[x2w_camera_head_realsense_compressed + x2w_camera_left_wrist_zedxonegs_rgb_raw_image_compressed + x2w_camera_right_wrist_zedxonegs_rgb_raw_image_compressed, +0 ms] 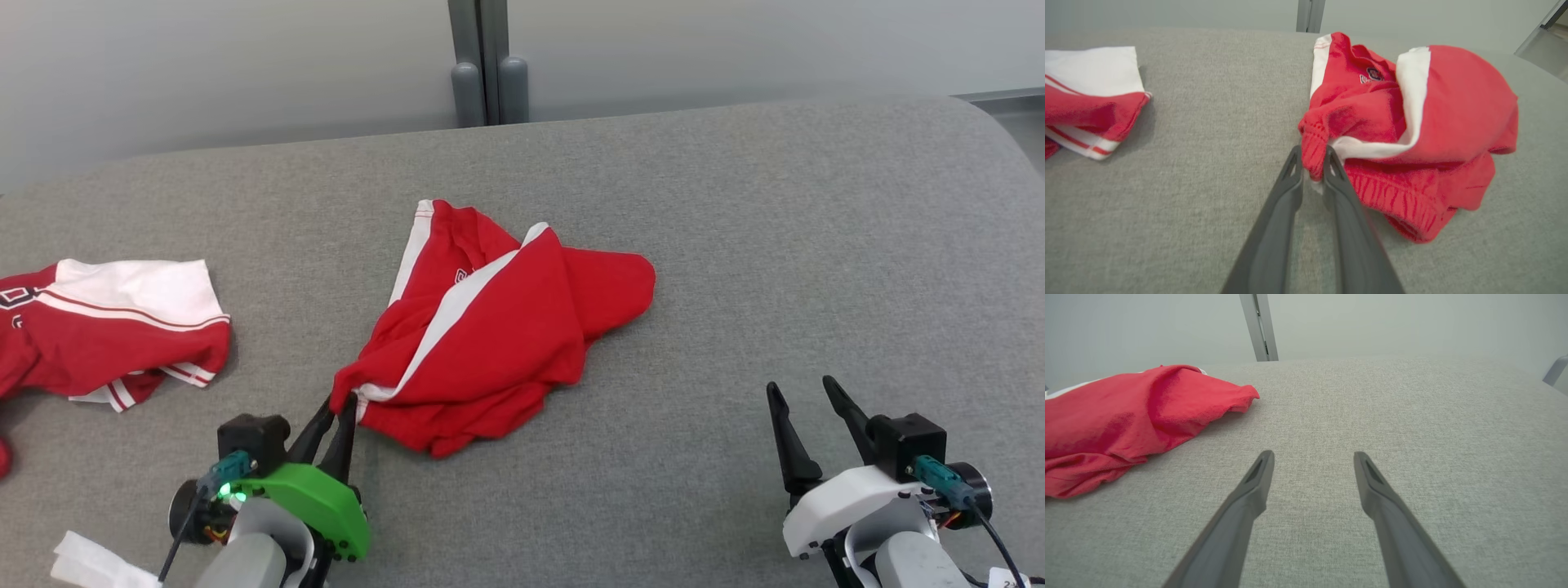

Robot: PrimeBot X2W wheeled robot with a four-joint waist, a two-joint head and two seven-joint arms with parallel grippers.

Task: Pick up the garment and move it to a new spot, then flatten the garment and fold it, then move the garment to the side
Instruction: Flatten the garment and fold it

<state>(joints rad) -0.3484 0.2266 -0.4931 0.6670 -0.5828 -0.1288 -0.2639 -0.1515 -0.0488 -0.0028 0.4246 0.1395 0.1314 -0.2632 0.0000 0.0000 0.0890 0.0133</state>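
Head view, two red-and-white garments, left claw pinching middle garment, other garment far left, right claw spread.

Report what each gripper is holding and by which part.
The left gripper pinches the red garment by a bunched ribbed edge at its near-left corner. The right gripper is open, holding nothing.

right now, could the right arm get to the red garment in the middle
Probably yes: the open right gripper has just bare grey surface between it and the red garment.
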